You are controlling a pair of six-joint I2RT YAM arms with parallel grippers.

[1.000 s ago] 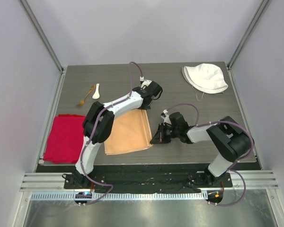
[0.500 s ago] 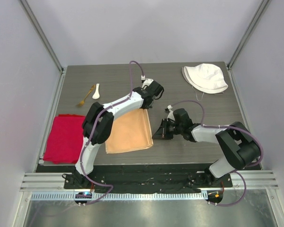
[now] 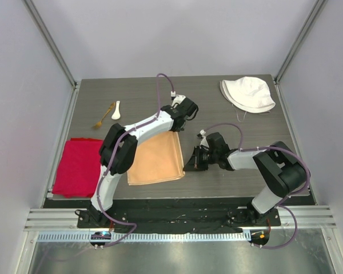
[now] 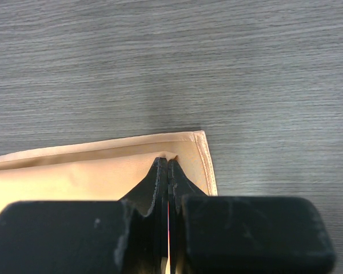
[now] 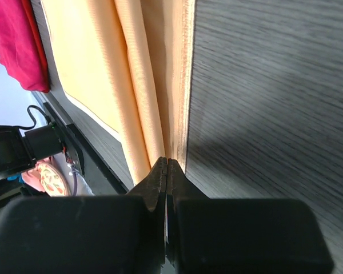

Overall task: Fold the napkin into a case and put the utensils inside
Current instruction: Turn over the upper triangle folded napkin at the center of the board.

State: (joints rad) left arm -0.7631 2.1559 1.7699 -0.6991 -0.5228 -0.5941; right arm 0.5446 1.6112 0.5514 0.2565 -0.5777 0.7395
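Note:
The peach-orange napkin [image 3: 154, 161] lies folded in layers at the table's middle. My left gripper [image 3: 178, 127] is at its far right corner. In the left wrist view the jaws [image 4: 168, 160] are shut, with the top layer's corner of the napkin [image 4: 74, 171] pinched at their tips. My right gripper [image 3: 187, 167] sits low at the napkin's right edge, near the front corner. It is shut [image 5: 167, 161], and ridges of the napkin [image 5: 91, 68] run into its tips. The white spoon [image 3: 115, 110] and gold fork [image 3: 103, 117] lie together at the far left.
A bright red cloth [image 3: 77, 166] lies left of the napkin, by the table's left edge. A white fabric hat [image 3: 247, 94] sits at the far right corner. The table's front edge and black rail run just in front of the right gripper.
The right arm's elbow swung out and back, and its gripper shifted slightly along the napkin's right edge. The left arm and the napkin have hardly moved.

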